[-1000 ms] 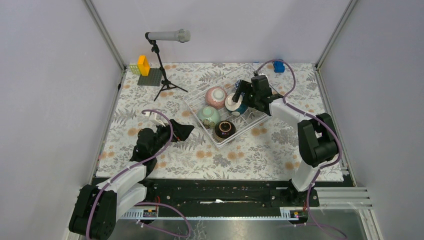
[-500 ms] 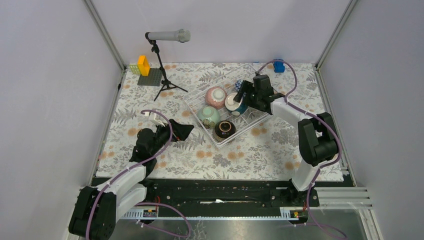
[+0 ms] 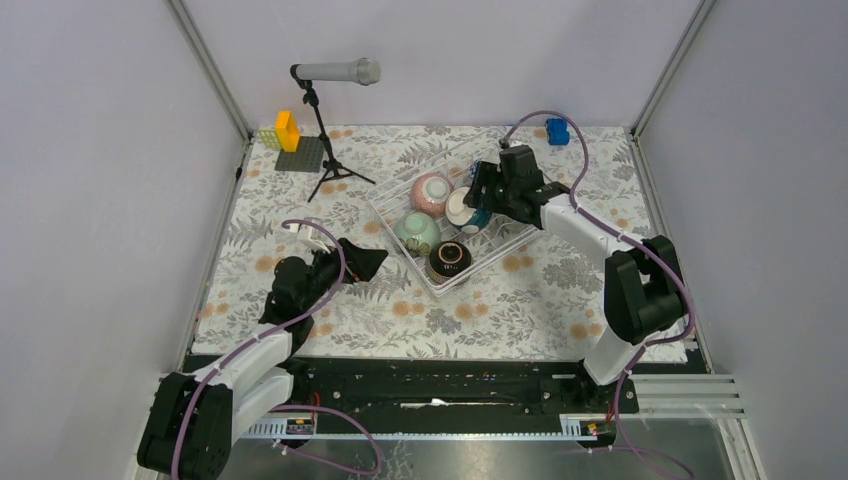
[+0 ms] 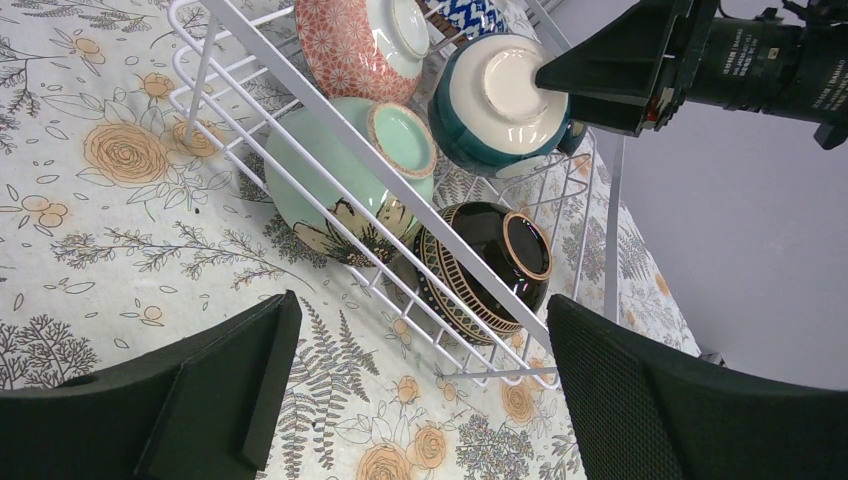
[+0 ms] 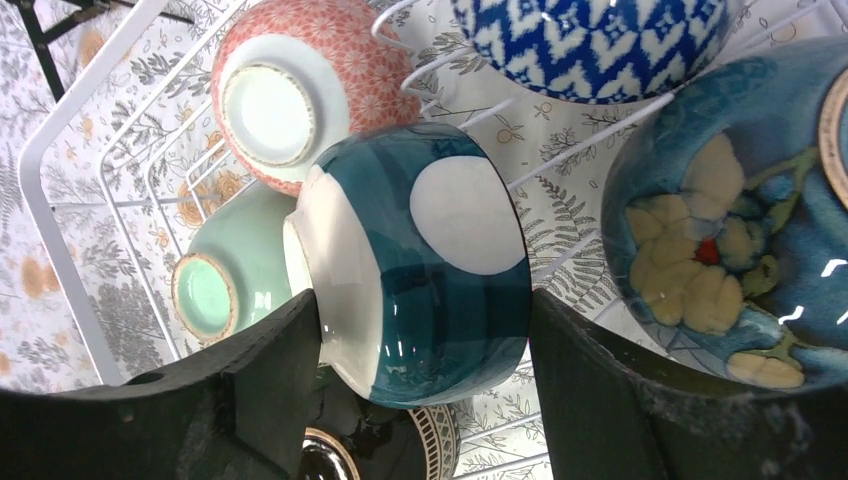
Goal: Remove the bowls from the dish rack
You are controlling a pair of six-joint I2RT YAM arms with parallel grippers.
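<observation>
The white wire dish rack (image 3: 395,235) (image 4: 330,120) (image 5: 40,215) stands mid-table with several bowls in it. My right gripper (image 3: 480,195) (image 5: 422,310) is inside the rack, its pads against both sides of the teal bowl with white inside (image 3: 462,208) (image 5: 440,270) (image 4: 505,100). Around that bowl are the pink bowl (image 3: 431,192) (image 5: 300,90), the mint green one (image 3: 415,232) (image 4: 340,170), the dark brown one (image 3: 450,259) (image 4: 490,265), the blue-white zigzag one (image 5: 590,40) and a dark teal flowered one (image 5: 740,220). My left gripper (image 3: 365,262) (image 4: 420,330) hangs open left of the rack, holding nothing.
A microphone on a black tripod stand (image 3: 335,72) rises at the back left, beside a grey baseplate (image 3: 300,155) with a yellow brick. A blue brick (image 3: 557,132) lies at the back right. Enclosure walls ring the flowered tablecloth.
My right gripper has narrowed its jaws onto the teal bowl, and that arm has shifted slightly. The left arm has not moved.
</observation>
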